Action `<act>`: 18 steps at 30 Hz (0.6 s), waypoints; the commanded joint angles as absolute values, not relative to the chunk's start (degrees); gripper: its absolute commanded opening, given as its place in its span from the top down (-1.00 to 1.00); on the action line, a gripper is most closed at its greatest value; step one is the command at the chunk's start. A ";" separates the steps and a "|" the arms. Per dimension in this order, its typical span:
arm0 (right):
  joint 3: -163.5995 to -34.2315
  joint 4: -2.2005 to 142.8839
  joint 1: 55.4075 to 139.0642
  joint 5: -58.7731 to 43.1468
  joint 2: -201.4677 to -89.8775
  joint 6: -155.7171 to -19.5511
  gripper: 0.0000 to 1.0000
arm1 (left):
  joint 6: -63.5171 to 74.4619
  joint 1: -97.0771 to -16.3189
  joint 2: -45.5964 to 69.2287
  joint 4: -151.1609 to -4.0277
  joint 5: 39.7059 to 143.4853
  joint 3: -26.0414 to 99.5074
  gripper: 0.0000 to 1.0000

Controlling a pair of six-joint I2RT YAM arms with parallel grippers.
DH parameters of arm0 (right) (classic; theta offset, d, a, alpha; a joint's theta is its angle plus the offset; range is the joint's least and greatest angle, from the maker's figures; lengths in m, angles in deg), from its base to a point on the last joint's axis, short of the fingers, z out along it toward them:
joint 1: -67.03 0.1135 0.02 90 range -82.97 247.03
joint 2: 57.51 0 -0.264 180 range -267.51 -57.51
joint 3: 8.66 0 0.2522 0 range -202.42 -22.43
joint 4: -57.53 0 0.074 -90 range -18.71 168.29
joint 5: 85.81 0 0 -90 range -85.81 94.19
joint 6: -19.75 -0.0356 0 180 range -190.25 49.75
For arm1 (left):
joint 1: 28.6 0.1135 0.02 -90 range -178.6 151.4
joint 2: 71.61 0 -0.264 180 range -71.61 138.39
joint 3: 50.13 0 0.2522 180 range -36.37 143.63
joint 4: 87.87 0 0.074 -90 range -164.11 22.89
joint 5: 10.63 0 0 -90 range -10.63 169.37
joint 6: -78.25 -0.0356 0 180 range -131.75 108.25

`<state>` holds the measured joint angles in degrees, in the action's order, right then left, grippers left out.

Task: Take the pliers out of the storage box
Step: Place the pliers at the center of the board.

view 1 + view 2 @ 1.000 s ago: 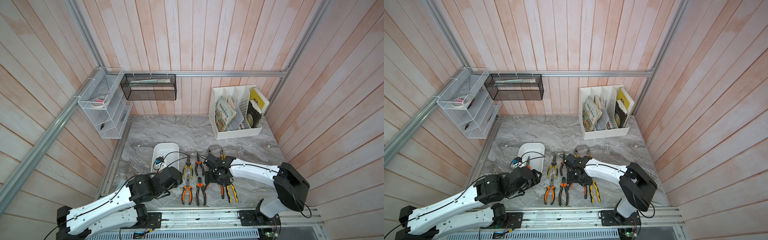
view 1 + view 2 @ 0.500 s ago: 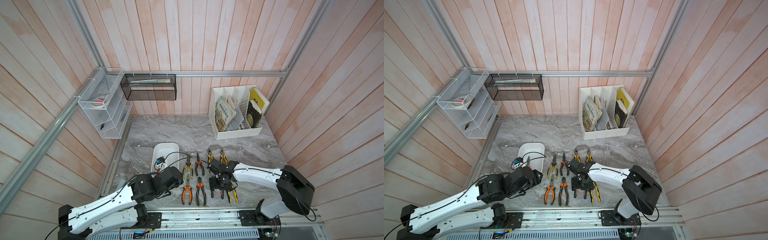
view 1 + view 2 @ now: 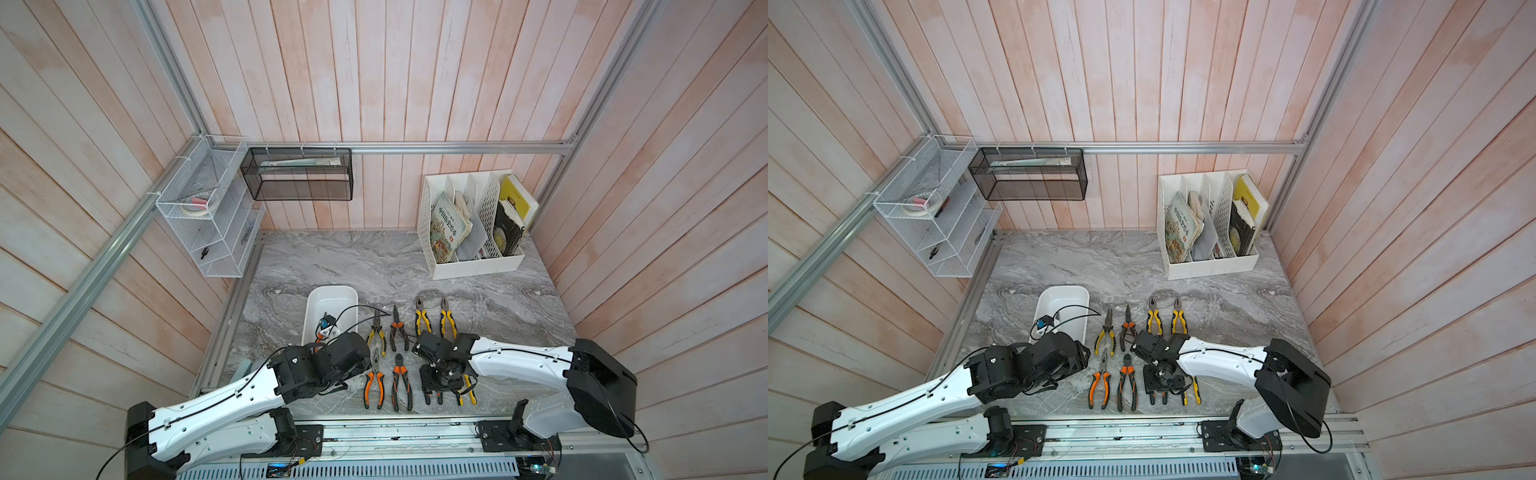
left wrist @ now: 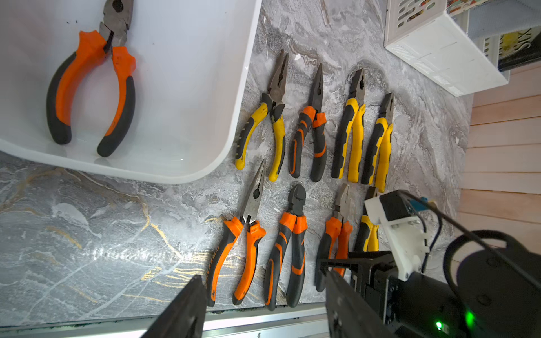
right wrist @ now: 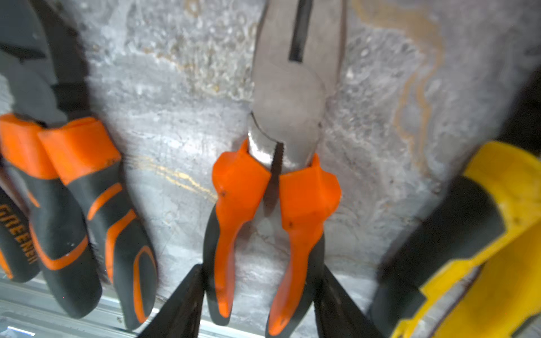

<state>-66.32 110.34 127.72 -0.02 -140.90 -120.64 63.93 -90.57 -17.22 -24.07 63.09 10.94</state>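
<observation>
The storage box [image 3: 332, 293] [image 4: 205, 87], a white tub, stands left of centre. One pair of orange-and-black pliers [image 4: 90, 87] lies inside it. Several more pliers lie in two rows on the marble, among them a yellow pair [image 3: 423, 320] at the back and an orange pair [image 3: 374, 384] in front. My right gripper [image 3: 434, 397] [image 5: 259, 301] is down on the front row, shut on the handles of an orange-and-black pair [image 5: 272, 190] lying on the table, one finger against each handle. My left gripper [image 4: 265, 307] hangs open and empty over the table beside the tub.
A white perforated file holder [image 3: 473, 266] with books stands at the back right. A white wire rack [image 3: 208, 224] and a black mesh basket [image 3: 299, 174] hang on the walls. An aluminium rail [image 3: 395, 432] runs along the front. Camera cables [image 3: 353, 309] arc over the box.
My right gripper has moved from the back row towards the front edge, come down over the orange-and-black pair and narrowed onto its handles. The left arm has barely moved.
</observation>
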 commanded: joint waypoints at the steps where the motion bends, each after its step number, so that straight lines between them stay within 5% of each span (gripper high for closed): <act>1: -68.35 113.82 129.79 2.36 -142.53 -121.86 0.10 | 63.80 -90.30 -17.09 -24.72 63.87 9.86 -0.36; 18: -74.20 117.45 129.92 3.89 -144.41 -123.09 -0.55 | 59.24 -87.98 -17.94 -18.34 63.81 13.36 -0.47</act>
<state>-71.70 115.21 130.12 2.01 -142.56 -123.11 61.22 -88.67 -17.27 -21.10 63.75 11.53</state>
